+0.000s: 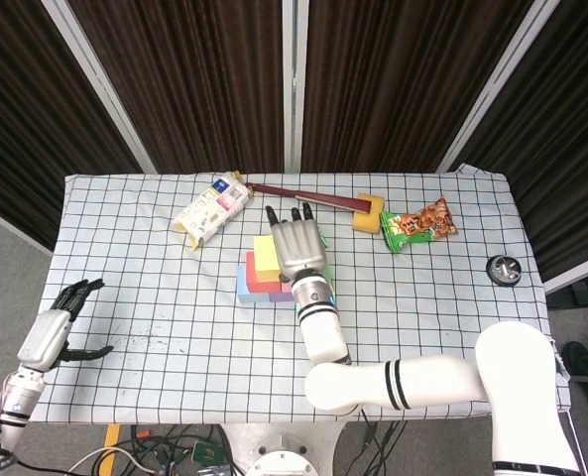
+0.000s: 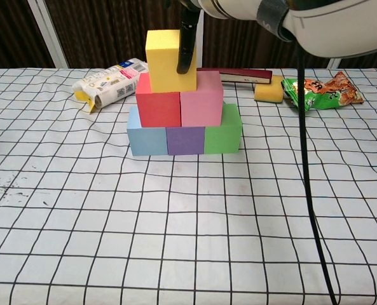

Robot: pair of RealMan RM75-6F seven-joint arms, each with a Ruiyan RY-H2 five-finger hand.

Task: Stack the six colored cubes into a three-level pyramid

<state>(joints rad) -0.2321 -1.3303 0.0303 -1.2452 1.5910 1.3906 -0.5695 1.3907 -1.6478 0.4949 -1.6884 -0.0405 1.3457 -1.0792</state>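
A pyramid of cubes stands mid-table: blue (image 2: 146,138), purple (image 2: 185,140) and green (image 2: 223,132) in the bottom row, with red (image 2: 157,109) and pink (image 2: 201,105) on them. The yellow cube (image 2: 166,60) sits on top, over the seam and a little to the left. My right hand (image 1: 295,245) hovers over the stack from above and holds the yellow cube (image 1: 265,256); one dark finger (image 2: 187,44) lies down its front right face. My left hand (image 1: 51,332) hovers over the table's near left corner with its fingers apart and nothing in it.
Behind the stack lie a white snack pack (image 2: 109,82), a dark red flat bar (image 2: 239,75), a yellow sponge (image 2: 269,93) and a green-red chip bag (image 2: 322,90). A small black round object (image 1: 503,269) sits near the right edge.
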